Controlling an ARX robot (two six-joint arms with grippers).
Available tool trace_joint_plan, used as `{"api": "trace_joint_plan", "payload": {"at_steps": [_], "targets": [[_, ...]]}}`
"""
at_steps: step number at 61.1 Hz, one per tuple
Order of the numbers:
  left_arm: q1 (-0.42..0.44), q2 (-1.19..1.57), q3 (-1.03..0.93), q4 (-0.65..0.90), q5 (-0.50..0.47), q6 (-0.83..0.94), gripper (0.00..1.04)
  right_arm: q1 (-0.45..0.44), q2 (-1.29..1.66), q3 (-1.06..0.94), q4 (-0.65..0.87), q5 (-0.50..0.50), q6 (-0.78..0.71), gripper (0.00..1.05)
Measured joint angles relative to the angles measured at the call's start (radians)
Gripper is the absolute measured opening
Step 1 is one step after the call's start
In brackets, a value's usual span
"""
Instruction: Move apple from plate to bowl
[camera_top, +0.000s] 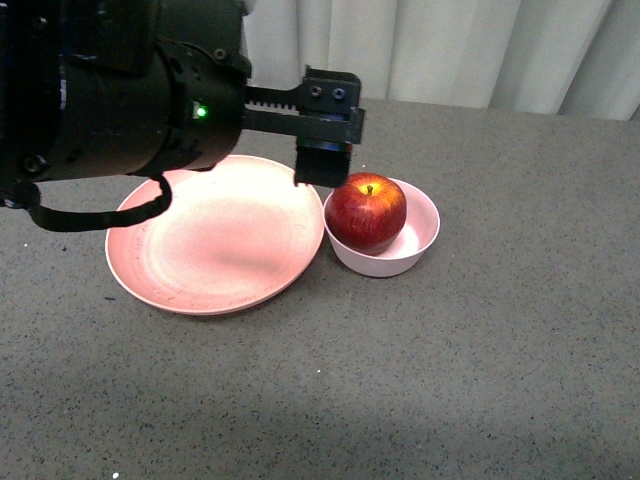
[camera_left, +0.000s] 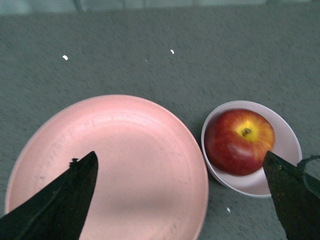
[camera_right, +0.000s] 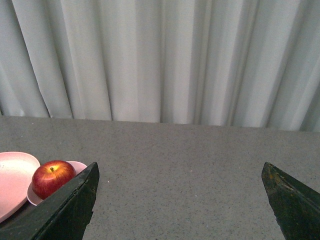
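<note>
The apple (camera_top: 366, 211) sits in the bowl (camera_top: 420, 238), which touches the bare plate (camera_top: 200, 270) on the grey desk (camera_top: 480, 350). The left gripper (camera_left: 180, 200) hangs above with jaws wide apart and empty; the right gripper (camera_right: 180, 200) also gapes, holding nothing. No writing is readable anywhere.

apple (camera_top: 365, 212): skin looking glossy and smooth, catching highlights
plate (camera_top: 215, 236): looking smooth, faintly sheened, speckled at the rim
bowl (camera_top: 400, 257): showing a plain matt finish
worktop (camera_top: 480, 350): appearing grainy, matt grey
left tool (camera_top: 322, 165): looking like matt black plastic
curtain (camera_right: 165, 60): hanging as soft pale cloth
</note>
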Motion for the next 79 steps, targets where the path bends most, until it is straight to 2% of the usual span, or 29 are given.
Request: {"api": "trace_joint_plan", "payload": {"at_steps": [5, 9, 13, 19, 33, 50, 69, 73, 79], "targets": [[0.003, 0.015, -0.105, 0.33, -0.178, 0.06, 0.84, 0.0, 0.0, 0.0, 0.0, -0.001, 0.0, 0.95], [0.026, -0.013, -0.205, 0.533, -0.209, 0.082, 0.74, 0.0, 0.0, 0.0, 0.0, 0.0, 0.0, 0.95], [0.064, -0.074, -0.285, 0.652, -0.197, 0.097, 0.63, 0.0, 0.0, 0.0, 0.0, 0.003, 0.0, 0.95], [0.114, -0.181, -0.373, 0.691, -0.159, 0.105, 0.47, 0.0, 0.0, 0.0, 0.0, 0.002, 0.0, 0.95], [0.231, -0.384, -0.566, 0.655, -0.046, 0.112, 0.04, 0.0, 0.0, 0.0, 0.0, 0.0, 0.0, 0.95], [0.325, -0.624, -0.689, 0.535, 0.048, 0.117, 0.04, 0.0, 0.0, 0.0, 0.0, 0.0, 0.0, 0.95], [0.393, -0.888, -0.756, 0.343, 0.117, 0.117, 0.04, 0.0, 0.0, 0.0, 0.0, 0.0, 0.0, 0.95], [0.46, -0.974, -0.77, 0.27, 0.196, 0.118, 0.04, 0.0, 0.0, 0.0, 0.0, 0.0, 0.0, 0.95], [0.486, -1.051, -0.772, 0.204, 0.202, 0.118, 0.04, 0.0, 0.0, 0.0, 0.0, 0.0, 0.0, 0.95]]}}
